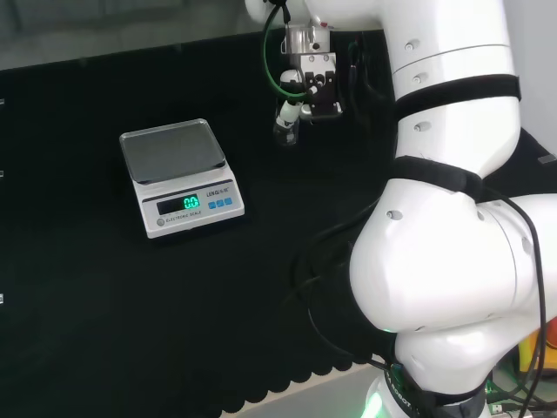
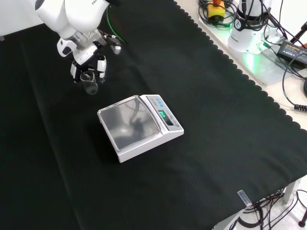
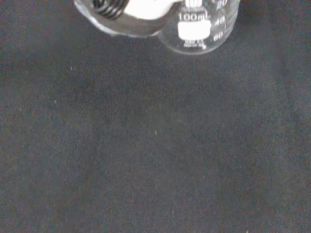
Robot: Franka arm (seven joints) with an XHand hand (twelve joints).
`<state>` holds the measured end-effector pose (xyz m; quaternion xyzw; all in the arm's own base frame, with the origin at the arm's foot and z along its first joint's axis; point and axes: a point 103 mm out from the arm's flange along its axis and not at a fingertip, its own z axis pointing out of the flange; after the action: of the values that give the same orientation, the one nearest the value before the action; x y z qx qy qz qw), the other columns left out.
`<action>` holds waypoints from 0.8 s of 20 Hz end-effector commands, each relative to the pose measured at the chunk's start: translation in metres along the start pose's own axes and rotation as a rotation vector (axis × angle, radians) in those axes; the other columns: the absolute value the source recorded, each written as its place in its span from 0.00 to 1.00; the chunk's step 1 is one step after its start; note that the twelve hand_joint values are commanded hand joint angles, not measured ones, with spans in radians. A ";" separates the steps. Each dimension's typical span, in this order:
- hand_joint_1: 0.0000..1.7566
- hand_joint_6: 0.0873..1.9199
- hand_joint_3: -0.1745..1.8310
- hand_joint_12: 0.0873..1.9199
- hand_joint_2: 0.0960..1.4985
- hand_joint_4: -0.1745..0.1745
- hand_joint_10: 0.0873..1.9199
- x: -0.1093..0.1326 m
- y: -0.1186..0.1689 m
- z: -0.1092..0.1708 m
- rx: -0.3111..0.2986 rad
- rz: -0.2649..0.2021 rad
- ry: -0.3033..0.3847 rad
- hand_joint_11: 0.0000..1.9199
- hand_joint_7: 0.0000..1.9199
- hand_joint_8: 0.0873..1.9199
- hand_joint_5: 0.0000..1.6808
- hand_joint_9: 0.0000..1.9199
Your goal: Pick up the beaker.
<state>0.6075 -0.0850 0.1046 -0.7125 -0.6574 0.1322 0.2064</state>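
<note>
Front view: black cloth bench (image 2: pixel 201 120), then white digital scale with steel pan (image 2: pixel 139 127) at centre. Up-left of it, black and white hand (image 2: pixel 88 62), fingers curled round small clear glass beaker (image 2: pixel 89 82), apart from scale.

I am working over a matt black woven cloth (image 2: pixel 216 120) that is showing a fine, slightly fuzzy weave. My glossy black-and-white plastic hand (image 2: pixel 88 64) is catching light. The small clear glass beaker (image 3: pixel 201 26) is looking smooth, with white printed markings. The white plastic scale (image 2: pixel 144 127) is carrying a brushed, reflective metal pan (image 1: pixel 170 150).
</note>
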 end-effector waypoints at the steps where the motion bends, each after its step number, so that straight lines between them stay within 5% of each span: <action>1: 0.59 0.08 0.36 0.33 0.51 0.00 0.14 0.003 0.005 0.010 0.027 0.002 0.006 0.71 0.36 0.36 0.43 0.65; 15: 0.66 0.35 0.38 0.30 0.48 0.00 0.15 0.007 -0.003 0.000 -0.034 0.002 -0.042 0.75 0.51 0.36 0.50 0.69; 16: 0.66 0.42 0.31 0.30 0.55 0.00 0.16 0.007 -0.004 0.000 -0.035 0.003 -0.042 0.76 0.52 0.37 0.52 0.69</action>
<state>0.6045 -0.0772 0.1019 -0.7127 -0.6607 0.1391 0.1902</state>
